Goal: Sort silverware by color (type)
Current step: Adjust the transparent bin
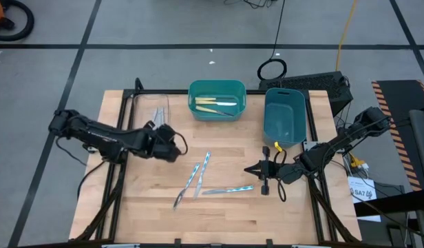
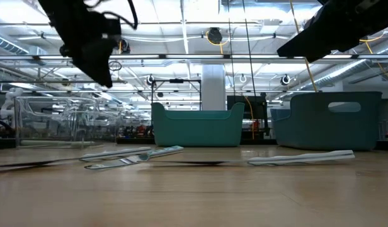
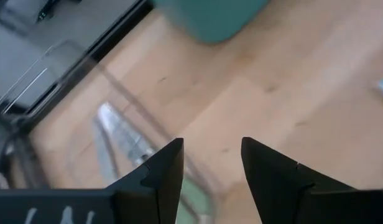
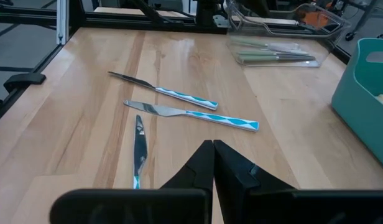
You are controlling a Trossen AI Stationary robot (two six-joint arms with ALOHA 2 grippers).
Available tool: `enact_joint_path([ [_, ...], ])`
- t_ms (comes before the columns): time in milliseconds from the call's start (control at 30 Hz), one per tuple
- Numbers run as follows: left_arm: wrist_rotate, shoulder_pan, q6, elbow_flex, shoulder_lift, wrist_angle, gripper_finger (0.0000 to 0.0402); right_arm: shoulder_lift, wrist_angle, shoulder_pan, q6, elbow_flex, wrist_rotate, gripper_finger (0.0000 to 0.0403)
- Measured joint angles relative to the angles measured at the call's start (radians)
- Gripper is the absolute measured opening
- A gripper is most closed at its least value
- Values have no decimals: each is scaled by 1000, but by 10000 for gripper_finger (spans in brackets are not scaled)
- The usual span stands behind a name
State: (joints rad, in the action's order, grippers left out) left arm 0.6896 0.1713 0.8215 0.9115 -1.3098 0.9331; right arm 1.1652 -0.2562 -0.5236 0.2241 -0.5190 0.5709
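Two dark, jointed arms, left arm (image 1: 102, 138) and right arm (image 1: 336, 145), carry black cables; each ends in wedge-shaped black fingers (image 3: 272, 180).

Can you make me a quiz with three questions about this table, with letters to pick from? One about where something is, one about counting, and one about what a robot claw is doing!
1. Where are the yellow-handled utensils?
A. in the teal bin
B. in the blue bin
C. loose on the table

2. How many blue-handled utensils lie loose on the table?
A. one
B. three
C. six

3. How are the right gripper's fingers?
A. wide open
B. shut, holding nothing
C. shut on a fork

Answers:
1. A, the high view shows them inside the teal bin.
2. B, the right wrist view shows three on the wood.
3. B, its fingers meet with nothing between them.
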Motion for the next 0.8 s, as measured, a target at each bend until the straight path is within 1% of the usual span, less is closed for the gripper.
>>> enact_joint_path([
  [133, 11, 109, -1, 14, 0, -5, 170, 0, 0, 0, 0, 0, 0, 4],
  [233, 11, 188, 59, 14, 0, 7, 170, 0, 0, -2, 9, 0, 0, 4],
  [367, 6, 248, 109, 14, 0, 12, 170, 0, 0, -2, 25, 0, 0, 4],
  [433, -2, 258, 109, 14, -11, 12, 164, 0, 0, -2, 26, 0, 0, 4],
  [533, -12, 255, 124, 4, -33, 16, 143, 0, -1, -2, 26, 0, 0, 4],
  [667, -35, 220, 155, -28, -58, 16, 114, 0, -1, -2, 24, 0, 0, 4],
  [800, -61, 176, 191, -61, -65, 39, 98, 0, -1, -2, 20, 0, 0, 4],
])
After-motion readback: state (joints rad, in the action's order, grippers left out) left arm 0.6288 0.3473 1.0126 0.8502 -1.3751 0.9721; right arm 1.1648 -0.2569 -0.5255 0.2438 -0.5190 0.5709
